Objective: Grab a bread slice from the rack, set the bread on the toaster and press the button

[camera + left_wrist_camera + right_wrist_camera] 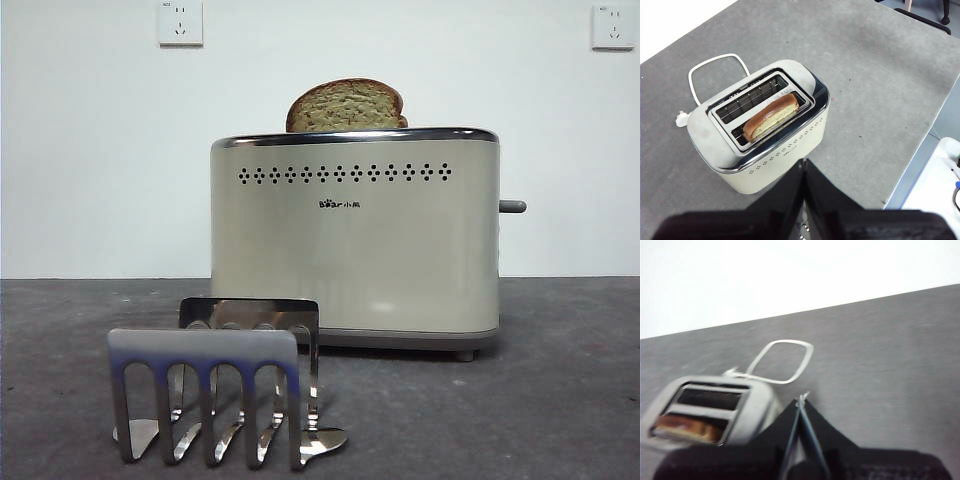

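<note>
The cream toaster (355, 260) stands mid-table. The slice of bread (345, 107) sits upright in one slot, its domed top above the chrome edge. The grey button (512, 207) sticks out of the toaster's right end, high up. The steel rack (200, 345) stands empty in front, to the left. No arm shows in the front view. My left gripper (804, 162) is shut and empty, high above the toaster (790, 145) and bread (771, 116). My right gripper (801, 400) is shut and empty, above and beside one end of the toaster (752, 410); the bread (687, 427) shows in its slot.
The toaster's white cable (715, 57) lies looped on the grey table behind it, also in the right wrist view (809, 356). Two white wall sockets (180, 22) (613, 26) are on the back wall. The table's edge (920, 150) runs close on one side.
</note>
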### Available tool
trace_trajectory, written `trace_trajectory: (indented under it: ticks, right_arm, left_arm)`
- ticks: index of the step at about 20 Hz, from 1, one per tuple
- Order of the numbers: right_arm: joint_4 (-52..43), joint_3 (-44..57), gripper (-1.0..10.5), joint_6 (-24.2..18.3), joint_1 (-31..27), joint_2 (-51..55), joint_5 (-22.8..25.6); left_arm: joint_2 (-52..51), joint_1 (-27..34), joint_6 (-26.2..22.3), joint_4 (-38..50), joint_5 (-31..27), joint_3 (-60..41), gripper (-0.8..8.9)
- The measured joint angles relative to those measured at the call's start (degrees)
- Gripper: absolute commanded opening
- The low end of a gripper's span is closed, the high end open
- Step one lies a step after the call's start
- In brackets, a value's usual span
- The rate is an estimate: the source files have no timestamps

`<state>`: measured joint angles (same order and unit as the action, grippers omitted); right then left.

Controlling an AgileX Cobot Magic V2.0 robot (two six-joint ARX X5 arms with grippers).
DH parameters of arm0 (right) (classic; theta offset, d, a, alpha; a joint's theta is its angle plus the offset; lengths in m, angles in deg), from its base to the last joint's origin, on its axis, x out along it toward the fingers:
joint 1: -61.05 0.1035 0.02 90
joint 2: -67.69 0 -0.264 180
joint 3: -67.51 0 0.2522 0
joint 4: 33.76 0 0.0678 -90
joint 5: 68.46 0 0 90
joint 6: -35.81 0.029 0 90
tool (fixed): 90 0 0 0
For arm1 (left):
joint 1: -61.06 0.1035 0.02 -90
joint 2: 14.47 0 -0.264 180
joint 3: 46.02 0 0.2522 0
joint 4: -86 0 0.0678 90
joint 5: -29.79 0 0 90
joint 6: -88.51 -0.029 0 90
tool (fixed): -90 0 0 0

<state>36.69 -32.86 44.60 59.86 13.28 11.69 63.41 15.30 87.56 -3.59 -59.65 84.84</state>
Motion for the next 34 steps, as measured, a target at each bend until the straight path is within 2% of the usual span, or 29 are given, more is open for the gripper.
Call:
trace_trajectory:
  ticks: [2, 5, 15, 18, 20, 22, 23, 25, 27, 28, 30, 32, 34]
  right_arm:
    - [2.3, -2.5, 0.0, -0.1, 0.0, -0.7, 3.2]
    - [5.9, -5.0, 0.0, -0.2, 0.0, -1.9, 5.6]
    - [17.2, -7.5, 0.0, -0.3, 0.0, -5.8, 6.0]
    - [20.4, -7.5, 0.0, -0.3, 0.0, -8.0, 6.0]
    - [20.9, -7.5, 0.0, -0.3, 0.0, -10.2, 6.2]
    - [20.9, -7.5, 0.0, -0.3, 0.0, -12.3, 6.5]
    - [20.8, -7.5, 0.0, -0.3, 0.0, -13.4, 6.7]
    - [20.8, -7.5, 0.0, -0.3, 0.0, -15.9, 6.8]
    - [20.9, -7.5, 0.0, -0.3, 0.0, -18.5, 6.8]
    - [20.8, -7.5, 0.0, -0.3, 0.0, -19.8, 6.8]
    - [20.8, -7.5, 0.0, -0.3, 0.0, -21.8, 6.8]
    - [20.8, -7.5, 0.0, -0.3, 0.0, -23.6, 6.9]
    - [19.3, -7.5, 0.0, -0.3, 0.0, -25.0, 6.8]
  left_arm:
    - [0.0, 1.2, 0.0, 0.0, 0.0, 0.0, -0.04]
    - [0.4, 3.4, 0.0, 0.0, 0.0, 0.0, -0.04]
    - [1.4, 12.0, -0.5, 0.0, 0.0, 0.0, -0.04]
    - [0.0, 16.4, -1.9, 0.1, 0.0, -0.8, -0.04]
    - [-2.9, 20.7, -3.7, 0.7, -0.2, -5.1, -0.04]
    - [-8.3, 25.1, -5.5, 5.0, -0.1, -14.6, -0.04]
    - [-12.1, 27.6, -6.0, 10.1, 0.0, -21.5, -0.04]
    - [-21.9, 33.6, -6.5, 24.9, 0.1, -38.9, -0.04]
    - [-33.9, 39.9, -6.2, 43.6, 0.8, -59.5, -0.04]
    - [-41.1, 42.9, -5.4, 54.2, 0.7, -71.3, -0.04]
    - [-54.2, 46.5, -2.2, 70.1, -0.6, -91.8, -0.04]
    - [-66.2, 47.5, 1.9, 74.6, -1.9, -106.4, -0.04]
    - [-72.5, 47.5, 5.1, 71.1, -1.9, -113.4, -0.04]
